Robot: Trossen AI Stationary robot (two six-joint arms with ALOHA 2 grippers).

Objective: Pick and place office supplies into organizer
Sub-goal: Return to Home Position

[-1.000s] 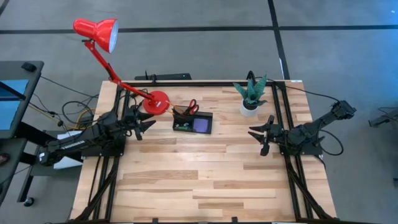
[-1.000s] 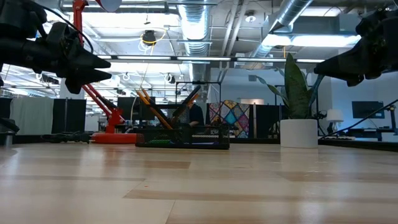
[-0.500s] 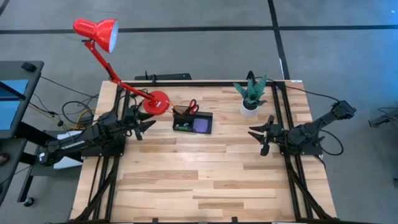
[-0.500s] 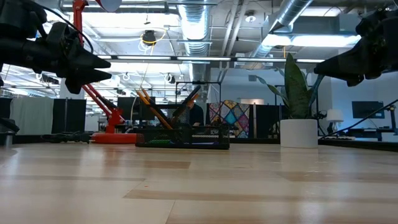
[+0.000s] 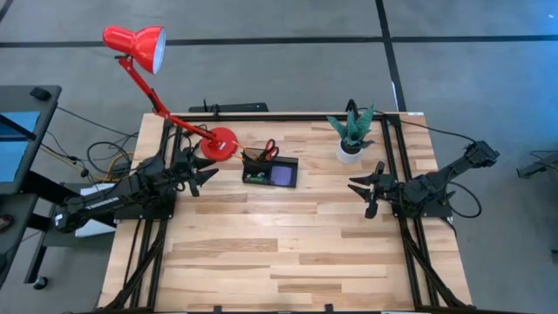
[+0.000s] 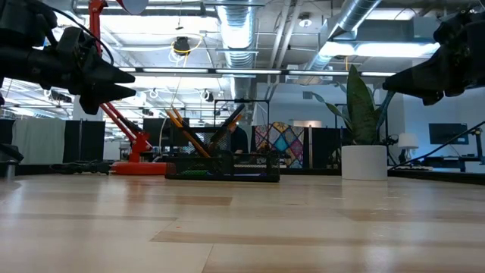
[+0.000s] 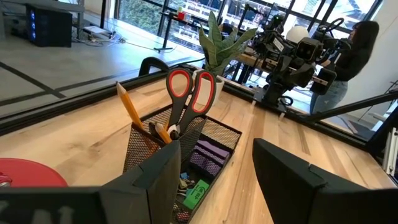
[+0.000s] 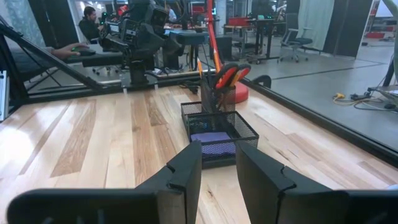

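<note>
As seen from above, the organizer (image 5: 270, 170) is placed near the table's (image 5: 288, 253) far edge, with scissors (image 5: 269, 150) and notepad (image 5: 282, 174) inside. The left gripper (image 5: 207, 181) is held near the left edge, the right gripper (image 5: 356, 188) near the right. At table level, both are seen raised. Through the wrist views, the left fingers (image 7: 155, 180) and right fingers (image 8: 186, 168) are shown spread apart.

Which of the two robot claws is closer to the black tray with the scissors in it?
The left. The left gripper sits open just off one end of the organizer; the right gripper, also open, waits farther off past the other end, near the potted plant.
</note>
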